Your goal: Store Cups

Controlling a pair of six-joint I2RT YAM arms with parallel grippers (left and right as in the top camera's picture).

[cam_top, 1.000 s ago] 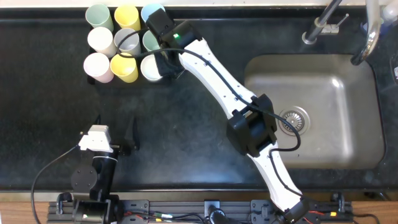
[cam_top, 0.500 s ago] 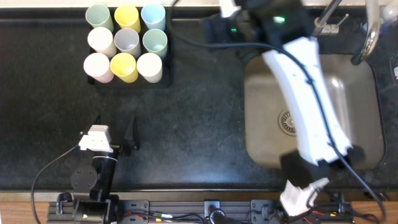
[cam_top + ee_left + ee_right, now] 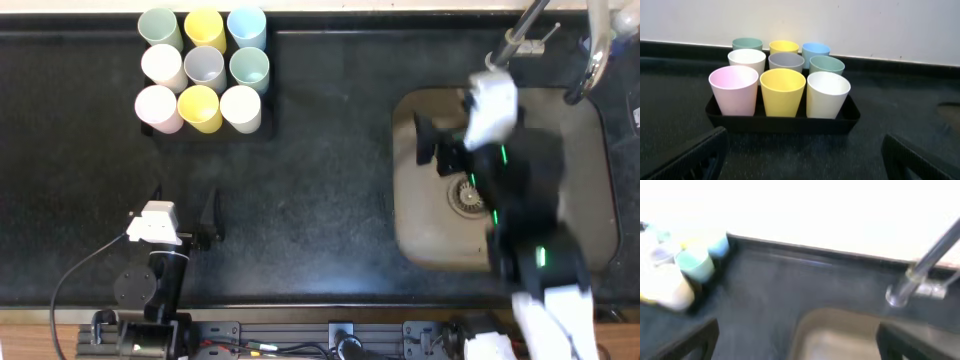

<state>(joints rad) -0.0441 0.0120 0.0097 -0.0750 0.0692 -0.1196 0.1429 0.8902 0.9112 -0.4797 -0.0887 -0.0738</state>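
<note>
Several pastel cups (image 3: 203, 68) stand upright in three rows in a black tray (image 3: 782, 123) at the counter's back left. In the left wrist view the cups (image 3: 782, 82) are ahead of my left gripper (image 3: 802, 160), which is open, empty and well short of the tray. From above, the left gripper (image 3: 185, 202) sits low near the front left of the counter. My right gripper (image 3: 432, 148) hangs over the left part of the sink, far from the tray. Its own view shows the right gripper (image 3: 797, 340) open with nothing in it and the cups (image 3: 690, 265) far off.
A steel sink (image 3: 575, 130) fills the right side, with a faucet (image 3: 520, 35) behind it. The faucet (image 3: 920, 280) and the sink edge (image 3: 840, 325) also lie ahead of the right wrist. Dark bare counter stretches between tray and sink.
The right arm left the cups in the tray, swung right past the faucet and drew back over the sink. The left arm and the cups have not moved.
</note>
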